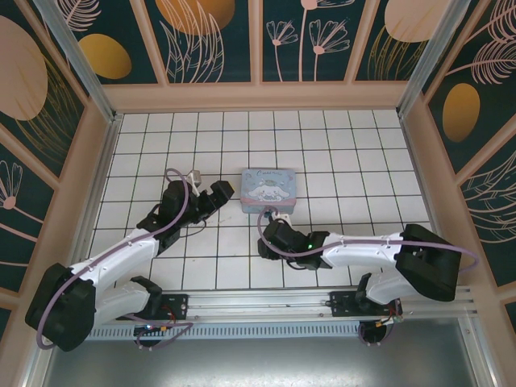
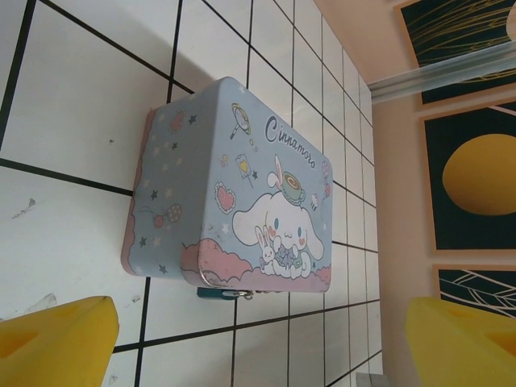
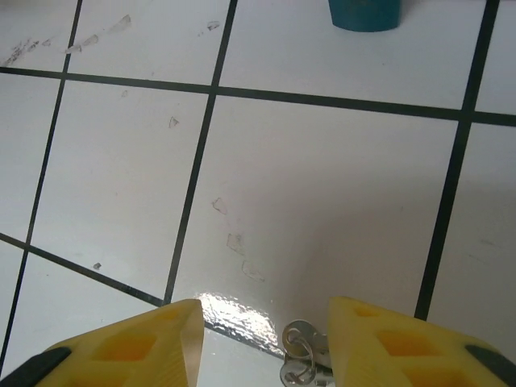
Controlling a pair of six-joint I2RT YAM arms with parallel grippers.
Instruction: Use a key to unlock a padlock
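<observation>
**Key between your right fingers, padlock at one o'clock**

Your right fingers [image 3: 173, 334] are spread, holding nothing, low over a white tiled table [image 1: 339, 153] with dark grid lines. Teal, leaf-patterned walls [image 1: 214, 40] surround it. The key [image 3: 302, 355] lies between them, just beside the right-hand one. The padlock [image 3: 363, 12] sits at one o'clock, at the cartoon tin's [image 2: 242, 185] edge. Your left fingers [image 2: 72, 330] are spread too, facing that tin.
</observation>
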